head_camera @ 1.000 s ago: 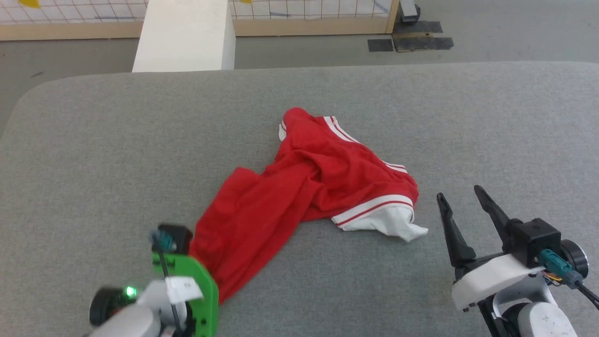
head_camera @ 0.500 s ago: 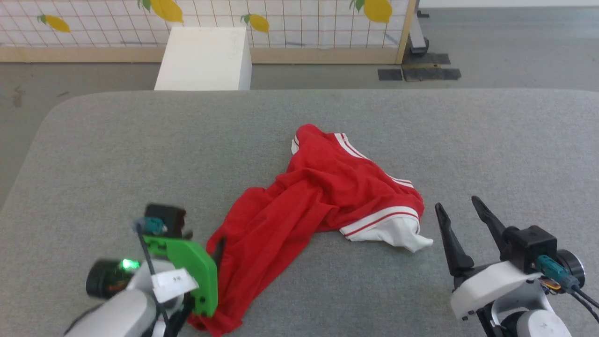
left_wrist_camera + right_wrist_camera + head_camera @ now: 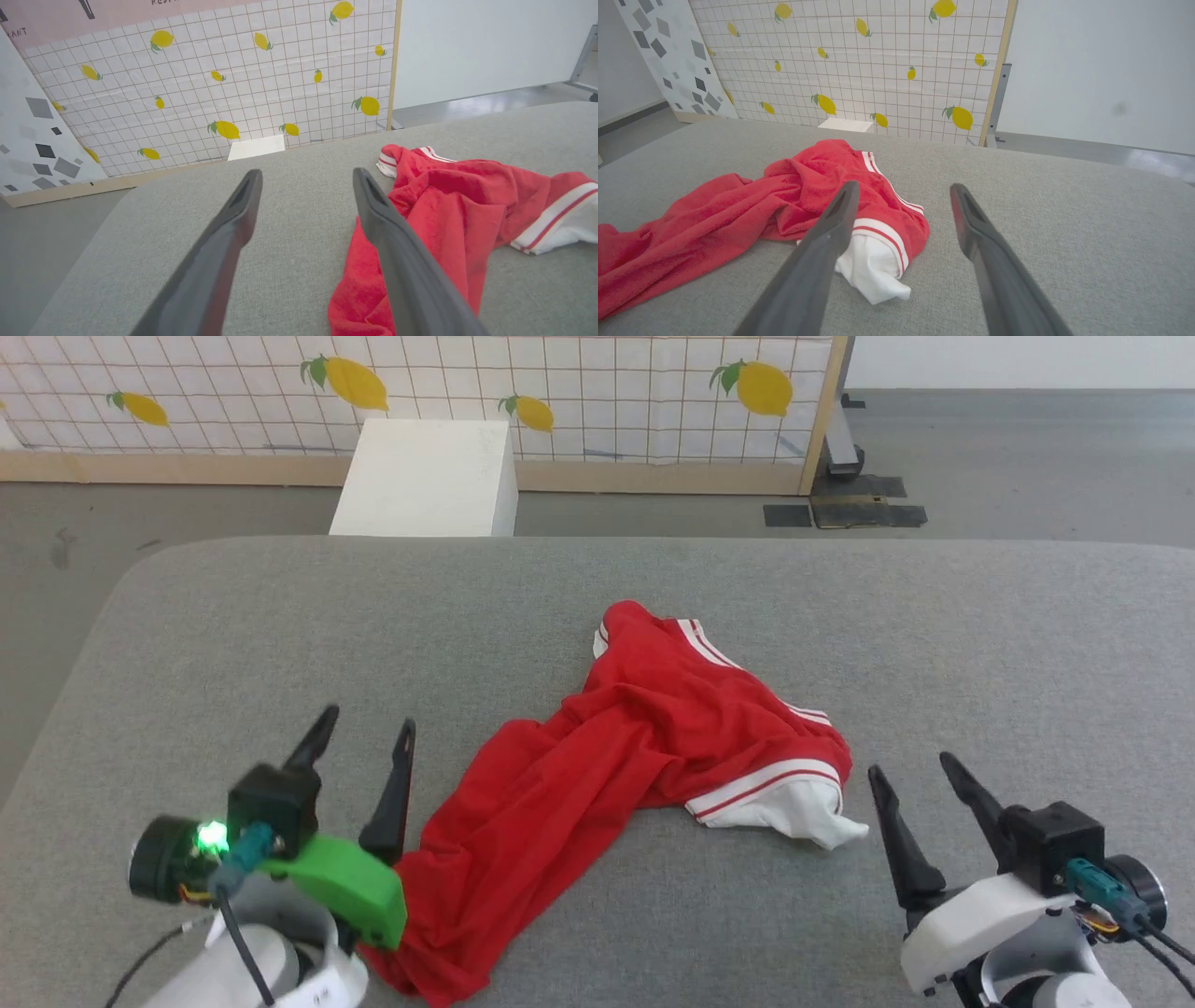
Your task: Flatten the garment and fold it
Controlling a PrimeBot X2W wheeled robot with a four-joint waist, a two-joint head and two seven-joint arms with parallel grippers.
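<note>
Shirt (image 3: 597, 775): red, crumpled in a heap mid-table (image 3: 280, 616), not yet flattened. Left gripper (image 3: 367, 721): fingers apart, empty, beside its near end. Right gripper (image 3: 911, 767): apart, empty, near the white sleeve (image 3: 794, 807); probably flanking the heap to spread it.

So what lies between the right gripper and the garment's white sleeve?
Just bare grey tabletop: the head view shows a narrow strip between the right gripper and the sleeve of the garment.
</note>
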